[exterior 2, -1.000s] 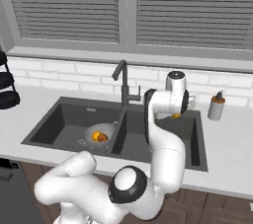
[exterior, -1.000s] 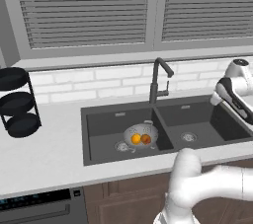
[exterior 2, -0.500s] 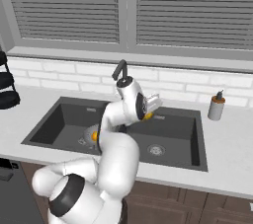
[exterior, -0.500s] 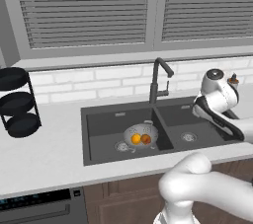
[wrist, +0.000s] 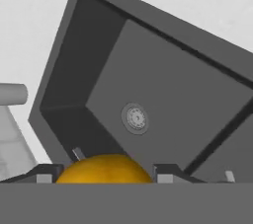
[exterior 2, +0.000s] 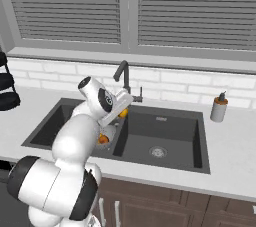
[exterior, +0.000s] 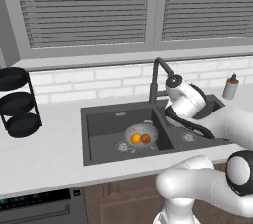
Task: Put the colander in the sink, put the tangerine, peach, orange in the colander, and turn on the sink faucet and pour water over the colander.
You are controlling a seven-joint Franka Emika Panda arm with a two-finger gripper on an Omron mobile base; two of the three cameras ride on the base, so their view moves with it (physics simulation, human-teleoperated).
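In the left base view we saw the colander (exterior: 140, 135) sitting in the left basin of the sink (exterior: 101, 119), with two orange fruits (exterior: 140, 139) in it, side by side. The faucet (exterior: 157, 80) stood behind the divider between the basins, and our arm's wrist was just to its right, over the right basin. A soap bottle (exterior: 230, 87) stood on the counter (exterior: 47, 146) well to the right, and a black rack (exterior: 16, 101) at the far left.

In the right base view the gripper (exterior 2: 121, 111) was beside the faucet (exterior 2: 123, 78), over the divider, closed around an orange fruit (exterior 2: 122, 112). Below it, part of another fruit (exterior 2: 103, 139) showed past our arm in the left basin. The bottle (exterior 2: 218, 108) stood right of the sink (exterior 2: 192, 119).

In the hand view we saw the orange fruit (wrist: 103, 169) clamped between the fingertips (wrist: 165, 172), with a basin's drain (wrist: 135, 118) below.
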